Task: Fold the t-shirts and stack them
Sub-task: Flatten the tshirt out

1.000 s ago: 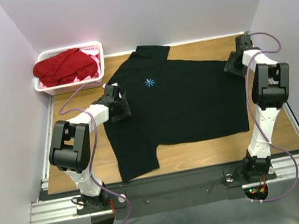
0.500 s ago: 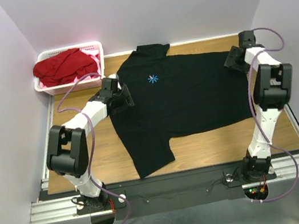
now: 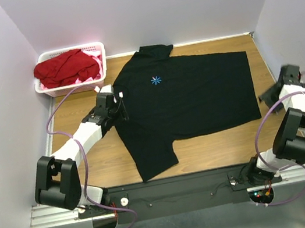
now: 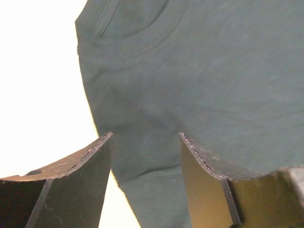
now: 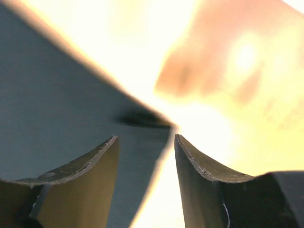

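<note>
Folding has not begun: the black t-shirt lies spread flat on the counter, collar toward the far left, hem toward the right. The red t-shirt and pink cloth sit in the white basket at the far left corner.

Hand state:
- The left hand stands over the shirt's shoulder edge, fingers apart, holding nothing.
- The right hand stands just beside the near hem corner, fingers apart, holding nothing. Its wrist view is blurred.

Probable faults:
- A pinch that takes only the top layer is likely to separate the layers and wrinkle the fold.
- Uneven lift between the two hands would probably drag the cloth and skew the fold line.
- The near sleeve angles toward the counter edge and may trail or bunch.

Markings: a light-blue asterisk logo on the chest. No writing can be read.
</note>
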`<state>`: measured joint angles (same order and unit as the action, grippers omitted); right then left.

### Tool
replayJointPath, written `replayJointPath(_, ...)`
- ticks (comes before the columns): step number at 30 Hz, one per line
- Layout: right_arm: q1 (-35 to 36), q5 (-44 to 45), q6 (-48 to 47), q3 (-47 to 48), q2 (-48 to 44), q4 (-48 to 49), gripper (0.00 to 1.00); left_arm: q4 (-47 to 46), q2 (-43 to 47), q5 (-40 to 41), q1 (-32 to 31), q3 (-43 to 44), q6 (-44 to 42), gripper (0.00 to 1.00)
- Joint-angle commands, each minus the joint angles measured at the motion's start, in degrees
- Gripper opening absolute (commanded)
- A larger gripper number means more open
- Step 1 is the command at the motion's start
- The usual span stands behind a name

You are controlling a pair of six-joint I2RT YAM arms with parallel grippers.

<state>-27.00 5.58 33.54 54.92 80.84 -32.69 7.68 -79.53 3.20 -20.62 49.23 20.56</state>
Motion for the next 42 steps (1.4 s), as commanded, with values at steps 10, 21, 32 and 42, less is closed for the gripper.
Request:
replayJointPath(10, -3.9, -6.7, 4.7, -10.3, -0.4, 3.6, 0.51, -3.8, 5.3, 3.4, -0.3, -4.2, -2.1, 0.68)
replayJointPath(21, -4.0, -4.0, 4.9, -13.0, 1.5, 6.7, 0.47, -3.9, 5.6, 3.8, -0.4, -4.4, -2.0, 0.68)
replayJointPath(32, -4.0, -3.0, 5.0, -14.0, 1.3, 6.1, 0.03, -3.4, 5.4, 4.2, -0.5, -4.5, -2.3, 0.68)
replayJointPath(42, -4.1, -1.4, 3.3, -12.6, -0.7, 5.3, 0.21, -2.1, 4.2, 4.4, -0.4, -3.2, -2.1, 0.68)
